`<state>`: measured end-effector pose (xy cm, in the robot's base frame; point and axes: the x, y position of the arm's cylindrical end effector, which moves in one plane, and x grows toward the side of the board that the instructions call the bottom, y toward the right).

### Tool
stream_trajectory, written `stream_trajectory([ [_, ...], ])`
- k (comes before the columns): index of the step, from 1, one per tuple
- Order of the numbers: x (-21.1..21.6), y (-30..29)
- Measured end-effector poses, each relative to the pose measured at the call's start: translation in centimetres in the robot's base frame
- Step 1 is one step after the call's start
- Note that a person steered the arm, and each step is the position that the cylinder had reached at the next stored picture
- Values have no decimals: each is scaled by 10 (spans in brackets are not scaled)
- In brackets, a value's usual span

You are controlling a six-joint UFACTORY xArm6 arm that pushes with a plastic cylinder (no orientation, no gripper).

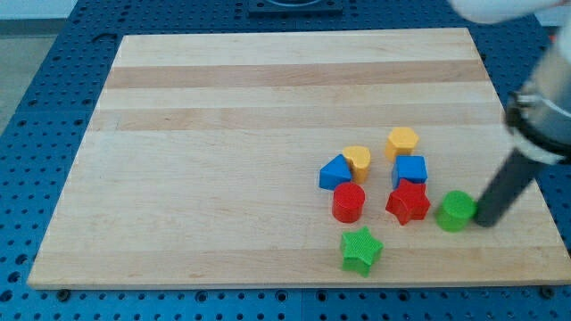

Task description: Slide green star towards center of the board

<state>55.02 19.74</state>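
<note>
The green star (361, 250) lies near the board's bottom edge, right of centre. My tip (484, 220) sits at the view's right, just right of a green round block (456, 210) and nearly touching it. The tip is well to the right of the green star and slightly above it. The rod slants up to the right towards the arm.
A cluster stands above the star: red cylinder (349, 202), red star (409, 201), blue block (335, 172), blue cube (410, 169), yellow heart (358, 160), yellow block (402, 141). The wooden board (223, 134) rests on a blue pegboard table.
</note>
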Motion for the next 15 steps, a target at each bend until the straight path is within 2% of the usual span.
stream_trajectory([
  [1,-20,-52],
  [2,-21,-52],
  [5,21,6],
  [6,47,6],
  [7,68,-18],
  [8,68,-36],
  [9,68,-99],
  [12,23,-172],
  [14,-40,-202],
  [15,-52,-205],
])
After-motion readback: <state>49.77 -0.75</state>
